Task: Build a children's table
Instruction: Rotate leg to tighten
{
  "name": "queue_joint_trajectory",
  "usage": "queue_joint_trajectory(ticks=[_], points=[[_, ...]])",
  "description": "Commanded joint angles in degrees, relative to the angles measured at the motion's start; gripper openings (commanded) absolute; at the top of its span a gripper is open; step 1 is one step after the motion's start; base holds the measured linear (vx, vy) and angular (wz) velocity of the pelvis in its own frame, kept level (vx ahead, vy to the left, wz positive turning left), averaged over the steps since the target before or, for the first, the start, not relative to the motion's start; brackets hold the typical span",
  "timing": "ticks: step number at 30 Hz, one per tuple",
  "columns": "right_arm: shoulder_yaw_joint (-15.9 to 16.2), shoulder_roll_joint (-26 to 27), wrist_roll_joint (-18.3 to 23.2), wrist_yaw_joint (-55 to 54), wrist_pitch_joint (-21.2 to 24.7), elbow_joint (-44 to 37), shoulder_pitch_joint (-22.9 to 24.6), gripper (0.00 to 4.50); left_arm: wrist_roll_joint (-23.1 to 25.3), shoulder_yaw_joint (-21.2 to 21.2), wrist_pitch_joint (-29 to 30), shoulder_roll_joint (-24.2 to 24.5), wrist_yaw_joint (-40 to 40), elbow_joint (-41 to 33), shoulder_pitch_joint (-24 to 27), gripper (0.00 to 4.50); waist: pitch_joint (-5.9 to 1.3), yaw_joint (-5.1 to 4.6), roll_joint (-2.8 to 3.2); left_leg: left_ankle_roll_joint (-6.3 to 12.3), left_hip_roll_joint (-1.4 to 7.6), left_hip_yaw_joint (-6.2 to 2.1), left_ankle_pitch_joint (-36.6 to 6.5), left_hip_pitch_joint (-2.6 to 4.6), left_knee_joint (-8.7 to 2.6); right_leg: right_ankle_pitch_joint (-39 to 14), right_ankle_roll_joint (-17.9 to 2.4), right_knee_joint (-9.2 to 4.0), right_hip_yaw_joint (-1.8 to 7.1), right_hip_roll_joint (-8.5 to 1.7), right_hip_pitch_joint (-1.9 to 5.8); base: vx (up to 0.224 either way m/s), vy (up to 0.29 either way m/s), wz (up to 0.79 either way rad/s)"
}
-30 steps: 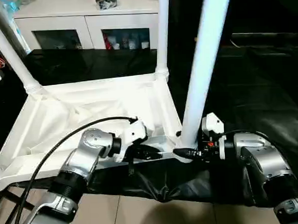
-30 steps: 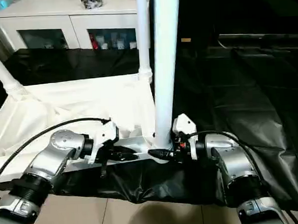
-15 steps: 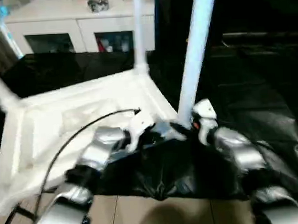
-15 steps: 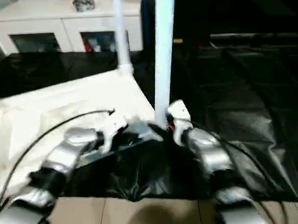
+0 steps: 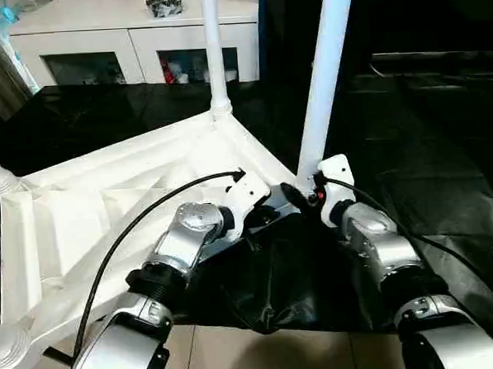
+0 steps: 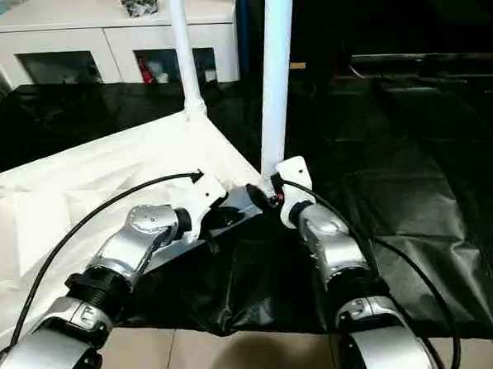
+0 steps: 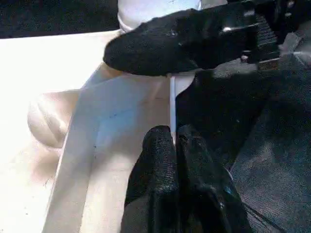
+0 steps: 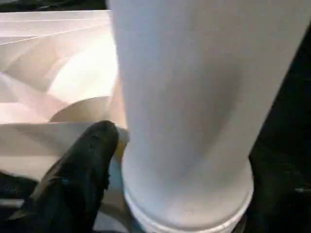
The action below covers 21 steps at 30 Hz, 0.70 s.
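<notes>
Tabletop (image 5: 107, 208) lies upside down on the black surface (image 5: 443, 141), legs up. Left jaws (image 7: 172, 141) pinch its near rim. Right jaws (image 5: 301, 196) probably straddle the corner leg (image 5: 320, 90), one finger (image 8: 82, 165) touching.

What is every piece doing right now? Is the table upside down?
tabletop: upside down on the black cloth, ribs facing up.
near leg: standing upright in its corner socket.
far leg: upright in its socket.
left tool: shut, pinching the tabletop's rim.
right tool: at the near leg's base.
</notes>
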Motion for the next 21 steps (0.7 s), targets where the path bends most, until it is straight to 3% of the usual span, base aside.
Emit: queue_joint_trajectory(ticks=[1,4,8,12,19,21], points=[[3.5,1.0,0.6,4.8,0.5,-0.3,1.3,4.08,-2.8,-0.8,-4.1,-1.2,-2.8,-3.5,-0.2,0.00,-4.09,0.01,-0.74,4.18,1.79,-0.40,-14.5,0.54,-4.18,-16.2,-12.0,-4.42,2.47,-3.26,3.23,0.000,0.000,0.00],[4.0,-1.6,0.2,8.5,-0.8,-1.4,2.0,4.29,-4.0,-0.6,-4.4,-0.1,-6.0,-5.4,1.2,0.00,-4.11,0.09,-0.77,4.76,1.85,-0.34,-14.0,0.49,-4.12,-14.9,-12.8,-4.22,2.46,-3.27,3.31,0.000,0.000,0.00],[5.1,-4.9,0.4,15.0,-1.7,-5.9,4.2,4.40,-4.6,-0.9,-4.9,2.0,-10.1,-7.2,2.8,0.00,-3.95,0.39,-0.79,4.97,1.90,-0.26,-14.4,0.60,-4.15,-17.0,-12.2,-4.45,2.52,-3.23,3.18,0.000,0.000,0.00],[5.1,-8.0,4.3,24.8,0.9,-11.6,7.0,4.40,-6.0,-1.2,-4.7,4.2,-15.0,-9.4,4.1,0.00,-3.96,0.59,-0.76,5.38,2.07,-0.32,-14.8,0.46,-4.19,-17.0,-12.1,-4.28,2.53,-3.18,3.31,0.000,0.000,0.00],[7.2,-11.1,6.4,33.1,3.7,-16.1,9.6,4.40,-7.5,-1.4,-3.8,6.4,-20.5,-12.3,5.6,0.00,-3.85,0.74,-0.75,4.89,2.11,-0.30,-15.3,0.60,-4.27,-19.4,-11.7,-4.55,2.52,-3.17,3.00,0.000,0.000,0.00],[7.6,-11.8,6.9,35.3,4.9,-17.7,10.5,4.08,-7.9,-1.5,-3.5,7.3,-22.2,-12.7,5.7,0.00,-3.88,0.82,-0.84,4.75,2.12,-0.34,-14.9,0.54,-4.30,-19.2,-11.5,-4.51,2.54,-3.20,3.03,0.000,0.000,0.00]])
